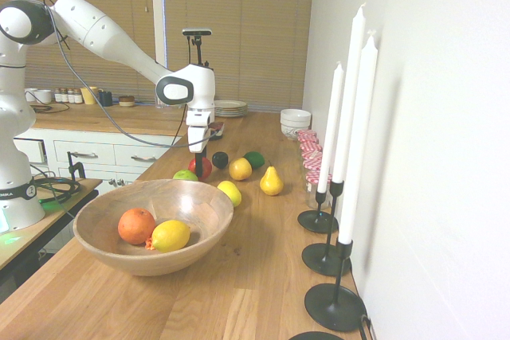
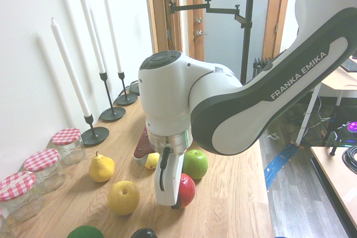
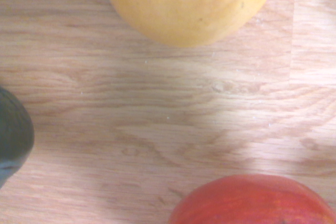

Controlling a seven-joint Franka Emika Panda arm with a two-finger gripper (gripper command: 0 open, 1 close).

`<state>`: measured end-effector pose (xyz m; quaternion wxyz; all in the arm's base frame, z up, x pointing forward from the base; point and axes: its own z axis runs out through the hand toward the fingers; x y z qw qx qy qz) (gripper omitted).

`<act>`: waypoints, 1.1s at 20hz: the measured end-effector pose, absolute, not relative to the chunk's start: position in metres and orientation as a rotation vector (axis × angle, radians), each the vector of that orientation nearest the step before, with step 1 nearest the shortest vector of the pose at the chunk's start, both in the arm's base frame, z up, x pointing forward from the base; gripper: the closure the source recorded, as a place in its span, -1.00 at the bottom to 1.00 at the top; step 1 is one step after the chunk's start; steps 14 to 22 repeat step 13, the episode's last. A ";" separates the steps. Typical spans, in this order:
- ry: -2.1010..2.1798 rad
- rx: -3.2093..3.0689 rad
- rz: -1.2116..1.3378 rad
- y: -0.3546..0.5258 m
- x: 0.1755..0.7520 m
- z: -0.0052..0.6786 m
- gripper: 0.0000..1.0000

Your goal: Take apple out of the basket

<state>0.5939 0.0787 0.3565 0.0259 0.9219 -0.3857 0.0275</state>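
The red apple (image 2: 188, 189) is pinched by the end effector (image 1: 199, 171), low over the bench (image 1: 263, 276), outside the basket (image 1: 131, 256). In that wide, smooth, shallow wooden bowl, a round orange (image 1: 136, 226) and a yellow lemon (image 1: 170, 236) are held. Glass jars (image 2: 46, 172) are topped with checked lids (image 2: 40, 160).

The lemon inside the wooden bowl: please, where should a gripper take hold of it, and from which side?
The lemon is probably best gripped around its middle, from above, with fingers across its short width. It lies on its side, longer than it is wide, and the bowl is open above. The orange lies close beside it, so little room remains there.
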 end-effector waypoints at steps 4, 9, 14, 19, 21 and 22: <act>-1.194 2.847 0.081 0.079 0.593 0.355 -1.00; -1.196 2.844 0.074 0.078 0.590 0.350 -1.00; -1.199 2.844 0.076 0.078 0.590 0.350 -1.00; -1.199 2.844 0.076 0.078 0.590 0.350 -1.00; -1.199 2.844 0.076 0.078 0.590 0.350 -1.00; -1.199 2.844 0.076 0.078 0.590 0.350 -1.00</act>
